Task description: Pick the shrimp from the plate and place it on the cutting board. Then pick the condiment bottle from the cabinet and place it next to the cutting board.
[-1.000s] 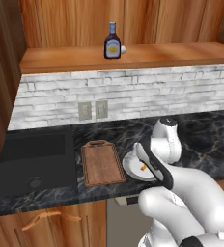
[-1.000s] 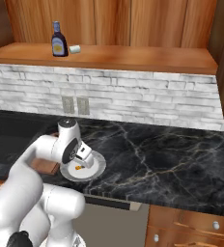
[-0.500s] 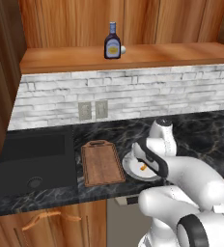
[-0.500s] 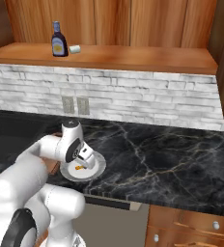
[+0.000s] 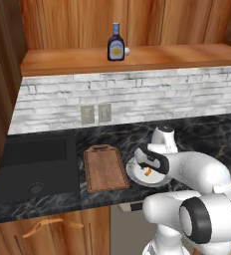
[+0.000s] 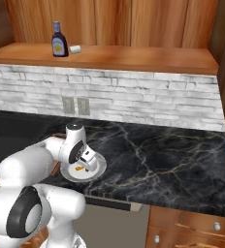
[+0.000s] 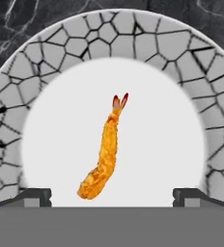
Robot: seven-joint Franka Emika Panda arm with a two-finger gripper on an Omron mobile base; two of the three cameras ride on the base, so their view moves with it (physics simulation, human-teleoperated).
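Note:
The orange shrimp (image 7: 106,149) lies in the middle of the round plate (image 7: 181,43), its tail pointing up in the hand view. My gripper (image 7: 112,198) hangs open just above it, one fingertip (image 7: 34,195) on either side, not touching. From the base cameras the gripper (image 5: 148,167) hovers over the plate (image 5: 135,175) and shrimp (image 5: 147,172). The wooden cutting board (image 5: 105,169) lies bare to the plate's left. The dark condiment bottle (image 5: 116,45) stands upright on the cabinet ledge (image 5: 177,56), high above the counter.
A small white block (image 5: 127,50) lies right beside the bottle. A dark sink (image 5: 35,159) is set into the black marble counter left of the board. Wall outlets (image 5: 95,113) sit on the brick backsplash. Counter extends to the right of the plate (image 6: 99,163).
My hand has sunk lower over the plate and the elbow has swung forward. Shrimp, board and bottle have stayed put.

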